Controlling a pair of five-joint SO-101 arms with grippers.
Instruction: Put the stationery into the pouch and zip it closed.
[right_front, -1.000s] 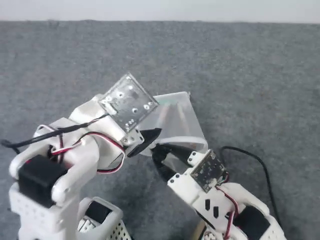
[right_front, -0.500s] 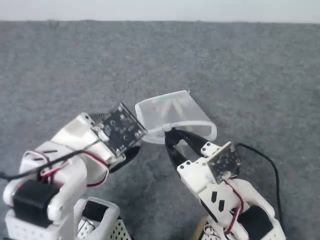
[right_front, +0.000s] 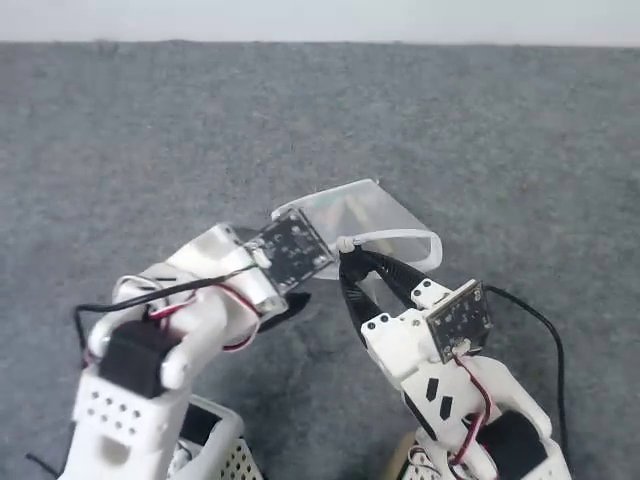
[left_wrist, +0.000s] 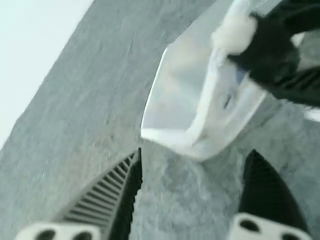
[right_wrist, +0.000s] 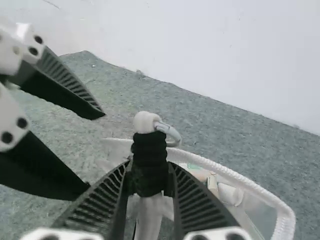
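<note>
The pouch (right_front: 368, 218) is held up by the right jaws near the middle of the grey desk (right_front: 150, 130), its zip end just in front of both arms. It is thin, translucent and soft, so it should weigh next to nothing and will likely crumple or move rather than resist a tug. The stationery (right_wrist: 209, 181) shows faintly inside, close to the mouth, and looks loose enough to shift if the pouch is moved. The right jaws are closed on the black pull (right_wrist: 149, 162), just below its white bead (right_wrist: 145, 121) and ring. That is the proper place to hold, though the tab is small and could slip out under a sideways pull. The zip edge (right_wrist: 250, 187) curves open beyond it, so closing appears unfinished. The left jaws are spread wide, holding nothing and hovering well above the desk at the pouch's near corner (left_wrist: 195, 145). That corner is stiffer along the zip tape, and it looks like the best spot to pin or pinch so the zip has something to run against. The two sets of jaws are very close and could clash along the zip line. A black cable (right_front: 530, 325) trails on the desk beside the right arm, apart from the pouch.
</note>
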